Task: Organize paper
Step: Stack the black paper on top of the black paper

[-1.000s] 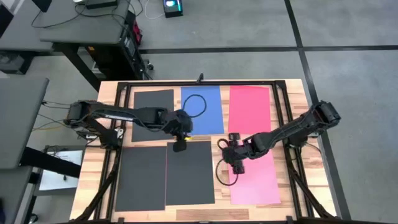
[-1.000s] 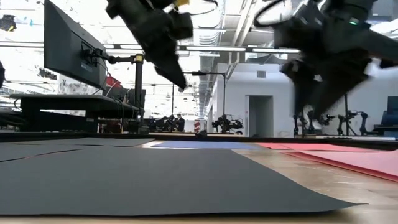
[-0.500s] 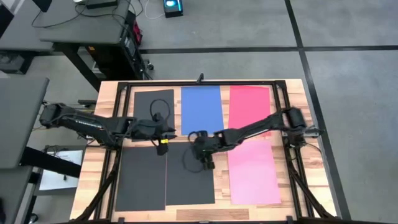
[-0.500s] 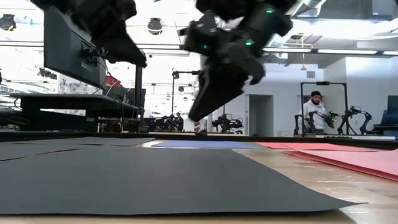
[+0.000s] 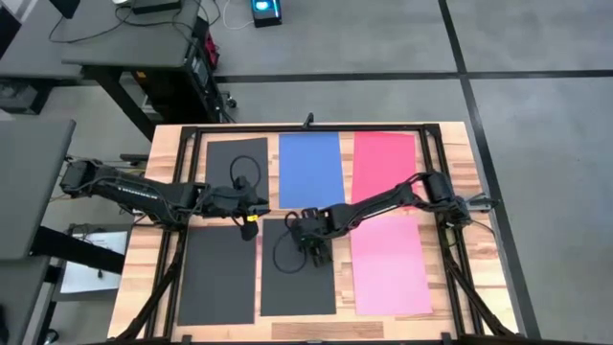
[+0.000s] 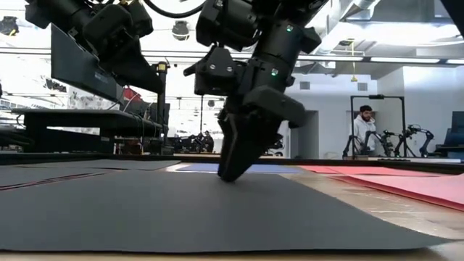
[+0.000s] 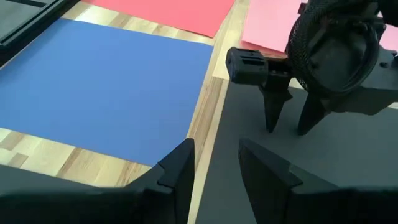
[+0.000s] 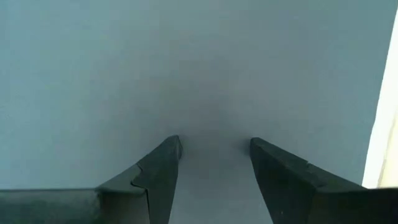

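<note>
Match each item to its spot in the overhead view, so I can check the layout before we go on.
Items:
1. blue sheet
2. red sheet
3. pink sheet
4. right hand

Places:
A. top row, right
B. fingertips down on the dark sheet in the middle of the bottom row
C. top row, middle
D. bottom row, right

Pairs: 1-C, 2-A, 3-D, 4-B
</note>
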Controlling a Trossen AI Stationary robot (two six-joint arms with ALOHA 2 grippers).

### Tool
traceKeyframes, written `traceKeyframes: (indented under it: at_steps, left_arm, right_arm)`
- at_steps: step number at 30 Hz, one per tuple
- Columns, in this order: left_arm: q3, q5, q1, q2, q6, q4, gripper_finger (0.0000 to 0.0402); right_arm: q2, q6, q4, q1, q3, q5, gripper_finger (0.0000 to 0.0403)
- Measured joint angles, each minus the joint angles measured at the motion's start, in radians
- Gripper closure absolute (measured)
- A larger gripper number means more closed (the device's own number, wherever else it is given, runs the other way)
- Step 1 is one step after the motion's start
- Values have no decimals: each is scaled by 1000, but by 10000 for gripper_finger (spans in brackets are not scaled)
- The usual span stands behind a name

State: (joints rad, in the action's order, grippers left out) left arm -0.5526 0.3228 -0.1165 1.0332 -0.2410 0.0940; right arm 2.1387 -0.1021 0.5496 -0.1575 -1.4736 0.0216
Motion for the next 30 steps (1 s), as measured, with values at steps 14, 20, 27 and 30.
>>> traceKeyframes:
  at_steps: [14, 20, 27, 30]
  left_arm:
    - [0, 5, 0, 0, 17, -7, 293]
    - [0, 10, 0, 0, 23, -3, 292]
    - [0, -7, 30, 10, -70, 203, 292]
    - [0, -34, 27, 47, -76, 272, 292]
  right_arm:
    - [-40, 8, 20, -16, 9, -1, 216]
    - [-97, 7, -15, -16, 6, -1, 216]
    - [-105, -65, -143, -9, 7, 24, 216]
    - [-105, -80, -174, 4, 7, 42, 215]
